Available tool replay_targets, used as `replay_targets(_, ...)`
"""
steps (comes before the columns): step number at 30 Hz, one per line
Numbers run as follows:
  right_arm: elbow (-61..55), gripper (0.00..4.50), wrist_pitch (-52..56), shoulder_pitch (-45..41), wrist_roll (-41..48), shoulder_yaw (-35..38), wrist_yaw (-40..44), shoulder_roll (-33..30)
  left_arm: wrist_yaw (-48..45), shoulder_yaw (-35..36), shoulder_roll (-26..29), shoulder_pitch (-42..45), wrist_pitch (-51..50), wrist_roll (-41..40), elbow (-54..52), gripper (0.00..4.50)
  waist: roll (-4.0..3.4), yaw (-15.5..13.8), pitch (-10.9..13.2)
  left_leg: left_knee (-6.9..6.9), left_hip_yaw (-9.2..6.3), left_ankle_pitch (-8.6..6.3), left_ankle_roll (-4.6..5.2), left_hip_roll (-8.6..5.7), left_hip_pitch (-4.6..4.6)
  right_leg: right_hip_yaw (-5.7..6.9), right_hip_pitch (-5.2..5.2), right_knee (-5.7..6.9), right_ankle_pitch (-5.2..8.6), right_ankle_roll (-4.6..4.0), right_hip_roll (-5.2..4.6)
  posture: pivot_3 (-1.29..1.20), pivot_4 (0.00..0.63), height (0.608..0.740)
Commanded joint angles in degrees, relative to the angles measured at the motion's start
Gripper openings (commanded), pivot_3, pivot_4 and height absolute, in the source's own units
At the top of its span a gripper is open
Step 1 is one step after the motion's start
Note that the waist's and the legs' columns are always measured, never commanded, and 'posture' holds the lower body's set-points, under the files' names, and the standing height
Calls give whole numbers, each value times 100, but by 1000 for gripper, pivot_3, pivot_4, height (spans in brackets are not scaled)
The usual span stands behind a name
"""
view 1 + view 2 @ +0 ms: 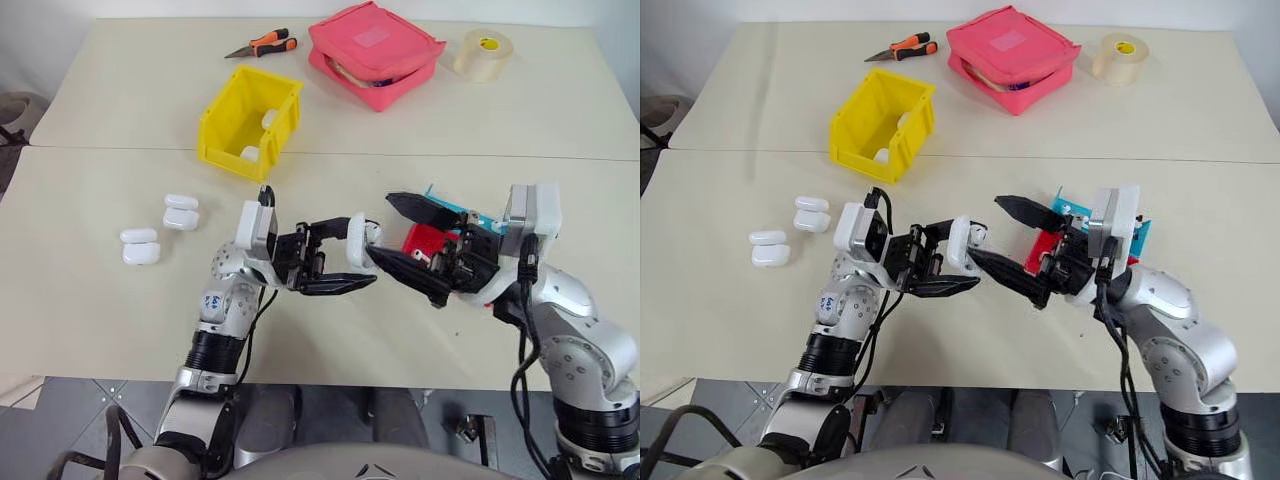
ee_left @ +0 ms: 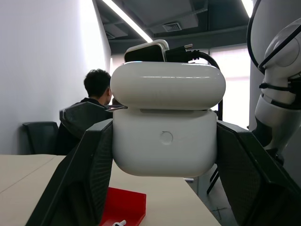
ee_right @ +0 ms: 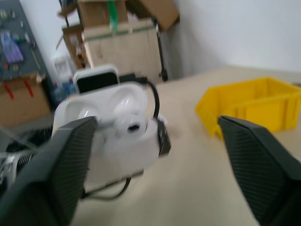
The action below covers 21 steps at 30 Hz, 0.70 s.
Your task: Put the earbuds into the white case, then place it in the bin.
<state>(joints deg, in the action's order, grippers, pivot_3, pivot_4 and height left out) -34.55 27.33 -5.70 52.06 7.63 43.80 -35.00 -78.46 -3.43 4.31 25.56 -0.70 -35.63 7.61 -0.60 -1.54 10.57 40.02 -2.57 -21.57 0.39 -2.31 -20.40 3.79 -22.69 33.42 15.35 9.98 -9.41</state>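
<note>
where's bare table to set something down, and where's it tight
Free: the near-left stretch in front of the spare cases, and the far-left corner between the yellow bin and the pliers. Tight: mid-table, where the left gripper holds the white case by the open right gripper over the red-and-blue tray.

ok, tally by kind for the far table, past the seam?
yellow bin: 1
white pieces in the bin: 2 visible
pink pouch: 1
tape roll: 1
orange-handled pliers: 1
Total: 6
</note>
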Motion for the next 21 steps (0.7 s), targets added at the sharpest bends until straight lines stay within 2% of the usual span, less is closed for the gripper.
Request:
replay_targets(1,-251,4440,66,371,329,937,280,-537,-90,18,53,30,255,48,-13,2805,0,-2,0,0,1,0,1,-1,-2,0,0,-2,0,0,0,0,150,740)
replay_targets(6,-68,4440,-140,1175,127,1996,769,-1015,-89,47,164,-83,445,89,47,2805,1,-2,1,0,4,-1,3,1,0,1,3,-1,0,1,0,0,150,740)
replay_targets(8,327,4440,-599,1804,-434,2524,1276,-1086,-54,49,206,-154,517,118,-11,2805,2,-8,1,1,6,-2,3,1,1,0,4,-1,0,1,0,0,150,740)
replay_targets(11,1371,4440,-1883,2631,-1581,3021,2063,-1091,-4,73,264,-243,601,127,-121,2805,4,-68,2,1,8,-6,10,-2,2,1,10,-4,-1,2,-1,0,150,740)
replay_targets(18,2371,4440,-2310,2546,-1926,3044,2299,-1211,176,68,328,-274,683,153,-174,2805,3,26,2,1,23,-6,10,8,20,-13,17,-8,-6,11,0,0,150,740)
replay_targets(21,2474,4440,-2109,2131,-1961,2809,2207,-1362,241,79,337,-269,723,167,-174,2805,0,27,1,1,23,-3,6,9,21,-12,17,-6,-5,10,1,0,150,740)
